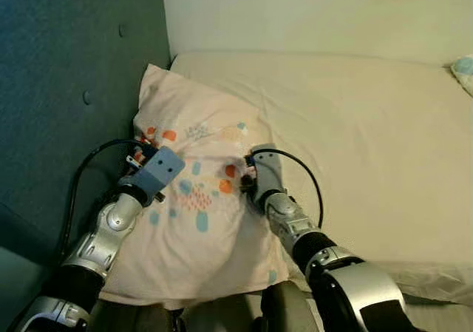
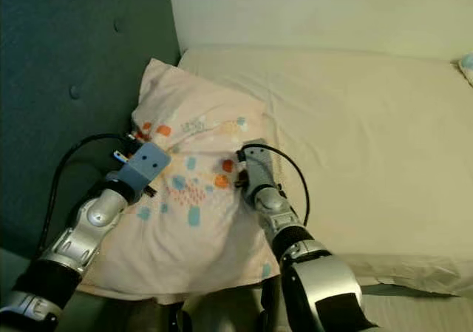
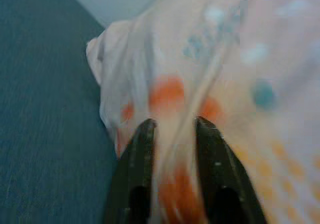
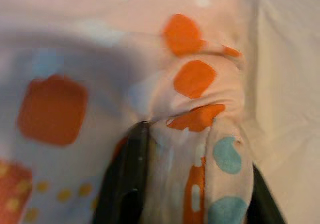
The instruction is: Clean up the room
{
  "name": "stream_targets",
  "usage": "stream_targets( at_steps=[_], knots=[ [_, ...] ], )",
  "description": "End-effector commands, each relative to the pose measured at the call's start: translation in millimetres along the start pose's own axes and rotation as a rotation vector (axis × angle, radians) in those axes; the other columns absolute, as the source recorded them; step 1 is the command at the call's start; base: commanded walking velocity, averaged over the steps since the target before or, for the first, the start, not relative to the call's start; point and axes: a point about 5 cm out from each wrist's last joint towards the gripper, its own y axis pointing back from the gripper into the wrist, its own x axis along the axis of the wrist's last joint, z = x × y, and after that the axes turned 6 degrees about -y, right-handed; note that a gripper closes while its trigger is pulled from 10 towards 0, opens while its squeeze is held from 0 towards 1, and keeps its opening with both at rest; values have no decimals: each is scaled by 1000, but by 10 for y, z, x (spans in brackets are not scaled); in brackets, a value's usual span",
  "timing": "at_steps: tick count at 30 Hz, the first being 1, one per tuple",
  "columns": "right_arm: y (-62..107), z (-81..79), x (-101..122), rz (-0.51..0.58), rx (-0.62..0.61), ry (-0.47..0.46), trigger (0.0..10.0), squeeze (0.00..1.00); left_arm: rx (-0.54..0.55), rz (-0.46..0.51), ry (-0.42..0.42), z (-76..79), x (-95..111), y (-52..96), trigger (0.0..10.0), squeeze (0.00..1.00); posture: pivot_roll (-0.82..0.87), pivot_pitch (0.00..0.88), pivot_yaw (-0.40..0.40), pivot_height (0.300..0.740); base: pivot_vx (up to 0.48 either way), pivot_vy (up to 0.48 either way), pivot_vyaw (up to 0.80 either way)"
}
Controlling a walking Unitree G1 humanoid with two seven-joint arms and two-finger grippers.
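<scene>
Pillow (image 1: 198, 199): pale pink case printed with orange and blue shapes; lies on the bed at its head end, its left edge against the headboard.
Bed (image 1: 369, 140): cream sheet, creased beside the pillow.
Headboard (image 1: 66, 73): teal, buttoned upholstery, on my left.
Wall (image 1: 310, 14): plain, pale, behind the bed.
My left gripper (image 3: 174, 129): at the pillow's left edge; both black fingers (image 3: 142, 154) pinch a fold of the case between them (fabric visibly bunched in the gap).
My right gripper (image 4: 190, 134): at the pillow's right edge, about halfway along it; clamped on a raised ridge of the printed fabric.
Second pillow (image 1: 464, 72): a blue-patterned corner at the far right edge of the bed.
</scene>
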Motion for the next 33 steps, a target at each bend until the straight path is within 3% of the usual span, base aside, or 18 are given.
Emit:
stream_targets(
  at_steps=[1, 3, 4, 5, 9, 10, 11, 14, 15, 18, 21, 22, 25, 27, 30, 31, 32, 33],
  knots=[
    [8, -7, -30, 3, -8, 2, 10000, 1000, -18, -15, 13, 50, -65, 32, 10000, 1000, 167, 302, -88, 625, 0, 0, 0],
    [7, -8, -20, 12, -31, -3, 10000, 1000, -12, -10, -10, 34, -82, 26, 10000, 1000, 157, 299, -90, 625, 0, 0, 0],
    [7, 3, -8, 24, -67, 10, 10000, 1000, -4, -3, -33, 9, -92, 18, 10000, 871, 149, 295, -92, 625, 0, 0, 0],
    [8, 11, 18, 47, -117, -21, 10000, 0, 12, 8, -49, -51, -97, 2, 10000, 0, 138, 293, -92, 625, 0, 0, 0],
    [29, 6, 145, 167, -262, -87, 10000, 0, 104, 35, -82, -340, -82, -48, 10000, 0, 122, 287, -93, 625, 0, 0, 0],
    [29, 6, 145, 167, -262, -87, 10000, 0, 104, 35, -82, -340, -82, -48, 10000, 0, 122, 287, -93, 625, 0, 0, 0],
    [60, -43, 235, 263, -302, -120, 10000, 0, 144, 36, -65, -494, -68, -70, 10000, 0, 112, 281, -90, 625, 0, 0, 0],
    [99, -111, 308, 352, -284, -119, 10000, 0, 92, 40, -31, -495, -66, -74, 10000, 0, 93, 268, -84, 625, 0, 0, 0],
    [164, -126, 320, 401, -258, -132, 10000, 0, -56, 47, 44, -318, -96, 4, 10000, 0, 74, 260, -76, 625, 0, 0, 0],
    [189, -127, 303, 404, -242, -134, 10000, 0, -105, 45, 56, -239, -118, 44, 10000, 0, 47, 247, -64, 625, 0, 0, 0],
    [310, -77, 106, 359, -179, -77, 10000, 0, -180, -42, 108, 232, -270, 139, 10000, 0, -1, 245, -51, 625, 0, 0, 0],
    [310, -77, 106, 359, -179, -77, 10000, 0, -180, -42, 108, 232, -270, 139, 10000, 0, -1, 245, -51, 625, 0, 0, 0],
    [437, -3, 42, 377, -152, -64, 10000, 0, -219, -126, 137, 608, -294, 96, 10000, 0, -36, 256, -40, 625, 0, 0, 0],
    [502, 48, 34, 385, -149, -50, 10000, 0, -247, -167, 174, 759, -273, 46, 10000, 0, -62, 263, -28, 625, 0, 0, 0],
    [547, 108, 10, 379, -162, -46, 10000, 0, -278, -200, 205, 867, -252, 16, 10000, 0, -83, 266, -8, 625, 0, 0, 0],
    [559, 147, 0, 374, -170, -43, 10000, 0, -357, -225, 205, 996, -255, 46, 10000, 0, -96, 268, 3, 625, 0, 0, 0],
    [559, 147, 0, 374, -170, -43, 10000, 0, -357, -225, 205, 996, -255, 46, 10000, 0, -96, 268, 3, 625, 0, 0, 0],
    [564, 182, -1, 368, -176, -41, 10000, 0, -489, -255, 156, 1174, -286, 139, 10000, 0, -102, 271, 11, 625, 0, 0, 0]
  ],
)
